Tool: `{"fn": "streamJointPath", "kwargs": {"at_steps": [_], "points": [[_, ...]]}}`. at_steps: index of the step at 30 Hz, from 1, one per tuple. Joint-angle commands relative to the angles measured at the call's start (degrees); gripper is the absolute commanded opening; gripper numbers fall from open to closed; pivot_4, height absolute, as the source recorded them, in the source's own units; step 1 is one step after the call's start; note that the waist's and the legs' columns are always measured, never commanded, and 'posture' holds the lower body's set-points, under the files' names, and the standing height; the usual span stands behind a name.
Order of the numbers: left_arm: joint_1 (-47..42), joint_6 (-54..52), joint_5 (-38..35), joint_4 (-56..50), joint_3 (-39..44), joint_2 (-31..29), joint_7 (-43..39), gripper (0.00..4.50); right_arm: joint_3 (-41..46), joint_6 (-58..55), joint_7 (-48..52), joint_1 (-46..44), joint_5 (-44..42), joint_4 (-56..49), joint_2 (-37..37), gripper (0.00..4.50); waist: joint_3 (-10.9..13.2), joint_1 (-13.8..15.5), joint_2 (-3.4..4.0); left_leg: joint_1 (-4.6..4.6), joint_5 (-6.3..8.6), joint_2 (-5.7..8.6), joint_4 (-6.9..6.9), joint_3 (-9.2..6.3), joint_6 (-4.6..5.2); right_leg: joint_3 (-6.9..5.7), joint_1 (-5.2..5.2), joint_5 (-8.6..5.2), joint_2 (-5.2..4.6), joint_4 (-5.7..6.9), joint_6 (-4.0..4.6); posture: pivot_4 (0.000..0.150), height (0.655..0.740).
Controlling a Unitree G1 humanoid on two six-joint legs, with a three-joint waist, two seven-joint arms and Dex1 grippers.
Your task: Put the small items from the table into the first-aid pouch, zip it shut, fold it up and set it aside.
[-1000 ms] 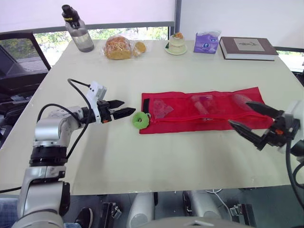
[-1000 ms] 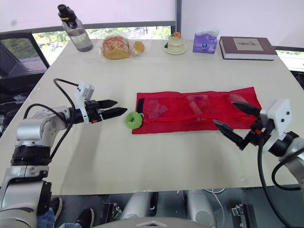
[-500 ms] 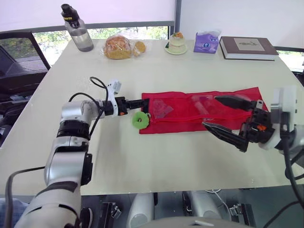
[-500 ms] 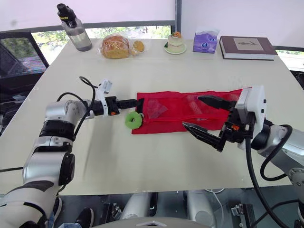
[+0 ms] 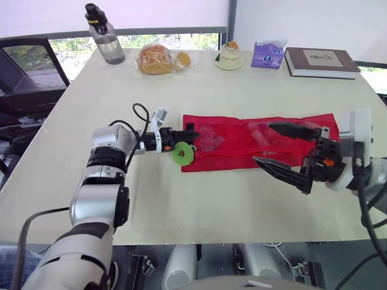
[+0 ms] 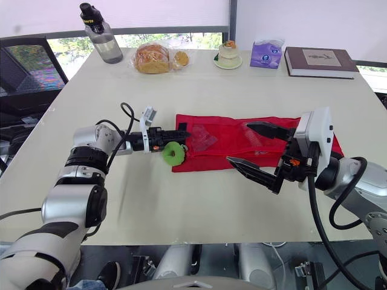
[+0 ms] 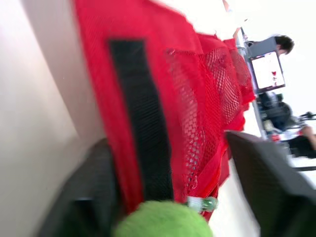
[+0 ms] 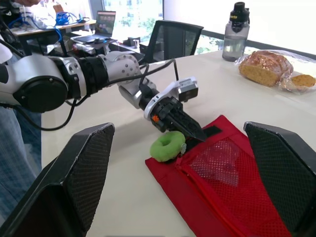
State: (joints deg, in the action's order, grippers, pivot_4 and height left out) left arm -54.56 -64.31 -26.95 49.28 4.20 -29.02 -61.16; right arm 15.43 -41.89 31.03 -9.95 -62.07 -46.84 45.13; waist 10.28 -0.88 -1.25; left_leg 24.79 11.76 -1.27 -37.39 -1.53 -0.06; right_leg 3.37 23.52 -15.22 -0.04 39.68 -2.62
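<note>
Lying flat on the table [image 5: 181, 78], the soft, floppy red pouch [image 5: 230, 154] looks easiest to pinch at its black strip [image 7: 140, 123], where the left gripper [image 5: 190, 132] sits with fingers slightly apart, and the right gripper [image 5: 262, 142] hangs spread wide.

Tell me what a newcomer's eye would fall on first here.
The long red mesh pouch lying flat mid-table stands out most, with a bright green ring at its left end, where the left gripper points. The right gripper hangs wide open at the pouch's right half.
</note>
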Motion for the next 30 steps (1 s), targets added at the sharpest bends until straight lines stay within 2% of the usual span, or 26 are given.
{"fn": "streamJointPath", "kwargs": {"at_steps": [1, 4, 7, 12, 20, 25, 30], "points": [[-0.55, -1.46, -1.46, -1.03, 1.87, -0.57, -1.16, 1.51, -0.34, 1.55, -0.67, -0.80, -0.74, -1.95, -0.12, 4.50, 0.00, 0.00, 0.00, 0.00, 0.00, 0.00, 0.00, -0.01, 0.00, -0.01, 0.00, 0.01, 0.00, 0.00, 0.02, 0.150, 0.7400], [-0.41, -2.28, -1.76, -1.39, 2.46, -0.56, -0.84, 0.15, -1.44, 1.81, -0.78, -1.23, -0.36, -1.79, -0.32, 4.50, 0.00, -0.01, 0.00, 0.00, 0.00, 0.00, 0.00, -0.01, 0.00, -0.01, 0.00, 0.03, 0.00, 0.00, 0.05, 0.150, 0.7400], [0.52, -4.54, -2.41, -3.44, 2.95, -0.14, -0.29, 0.15, -4.82, 1.69, -1.42, -3.83, 1.09, -0.88, -1.48, 4.50, 0.00, -0.15, 0.00, -0.02, 0.00, -0.01, 0.00, 0.02, 0.00, 0.02, 0.00, 0.03, 0.00, 0.00, 0.04, 0.150, 0.7400], [1.40, -9.37, -4.79, -6.94, 6.17, 2.47, 3.83, 0.15, -14.89, 1.38, -1.63, -10.58, 8.19, 3.39, -5.18, 4.50, 0.00, -0.07, 0.00, -0.03, 0.00, -0.02, -0.01, -0.02, 0.00, -0.02, 0.01, 0.03, 0.01, 0.03, 0.06, 0.150, 0.7400], [4.00, -16.48, -8.30, -15.15, 13.94, 10.48, 16.24, 0.15, -33.92, 3.40, 5.14, -18.66, 25.17, 14.46, -10.41, 4.50, 0.00, -0.02, -0.02, 0.05, 0.00, 0.00, -0.03, -0.09, 0.00, -0.02, 0.02, 0.12, -0.09, 0.01, 0.19, 0.150, 0.7400], [4.83, -18.78, -9.75, -17.03, 18.44, 13.01, 21.46, 0.15, -43.69, 7.50, 10.48, -22.94, 36.59, 22.33, -12.61, 4.50, 0.00, -0.20, -0.02, 0.00, -0.01, 0.01, -0.03, -0.13, -0.02, -0.15, 0.03, 0.12, -0.01, 0.07, 0.19, 0.150, 0.7400], [5.88, -19.81, -10.80, -18.30, 20.08, 13.88, 23.89, 0.15, -46.15, 7.42, 11.11, -24.25, 40.91, 28.16, -17.31, 4.50, 0.00, -0.18, -0.02, 0.00, -0.02, 0.00, -0.03, -0.18, -0.04, -0.16, 0.02, 0.13, -0.01, 0.09, 0.20, 0.150, 0.7400]]}}
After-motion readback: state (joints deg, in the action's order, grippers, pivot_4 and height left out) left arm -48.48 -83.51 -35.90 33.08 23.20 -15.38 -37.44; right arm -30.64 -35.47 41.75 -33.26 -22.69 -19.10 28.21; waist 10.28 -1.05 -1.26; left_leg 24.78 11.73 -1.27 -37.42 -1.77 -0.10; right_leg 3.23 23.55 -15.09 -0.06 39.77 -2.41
